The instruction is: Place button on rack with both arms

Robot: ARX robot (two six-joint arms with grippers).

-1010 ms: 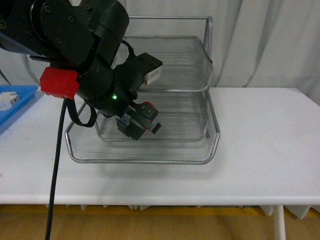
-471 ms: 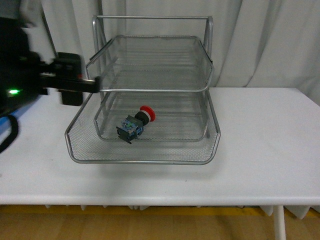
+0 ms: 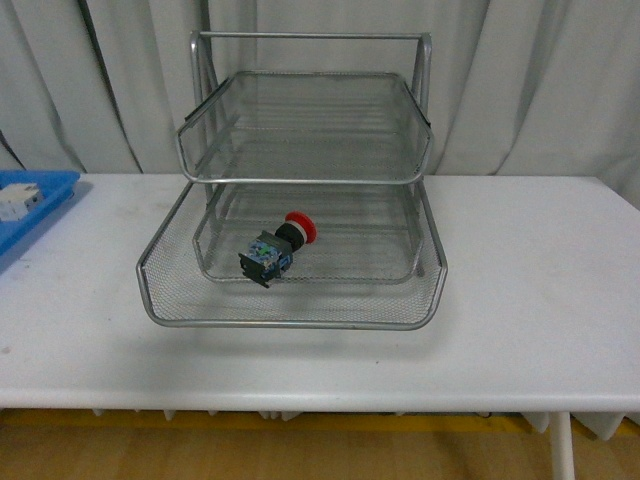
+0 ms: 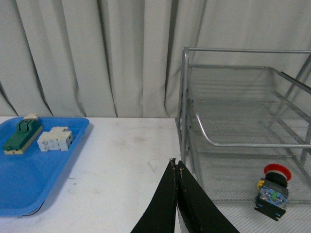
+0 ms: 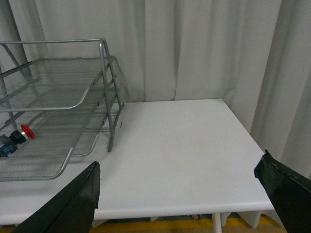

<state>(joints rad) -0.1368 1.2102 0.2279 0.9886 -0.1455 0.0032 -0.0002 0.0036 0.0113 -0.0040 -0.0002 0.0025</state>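
Front view: the button [image 3: 281, 243] lies on its side in the lowest tier of the rack [image 3: 290, 323], near the middle of the mesh floor, red cap turned toward the rack's back and blue end toward its front rim. The markings on the blue end are too small to read. The rack stands on a white table [image 3: 530, 260] before a pale curtain [image 3: 530, 90]. Well to the rack's left, a blue tray [image 3: 45, 195] holds a white block [image 3: 12, 203]. Neither arm shows here.

Left wrist view: the left gripper [image 4: 175, 165] hangs just outside the rack's [image 4: 184, 97] left frame, its two black fingers [image 4: 194, 208] pressed together at the tips with nothing between them. The button [image 4: 272, 188] sits apart from them, inside the rack's lowest tier. Further from the rack, the tray [image 4: 29, 170] carries a green block [image 4: 20, 136] and the white block [image 4: 55, 138] side by side, neither with lettering that can be made out.

Right wrist view: the right gripper [image 5: 180, 162] is held above the bare table [image 5: 184, 141] to the right of the rack [image 5: 53, 77], its fingers [image 5: 73, 204] spread wide and empty. The button [image 5: 14, 138] rests well away from them, in the rack's lowest tier
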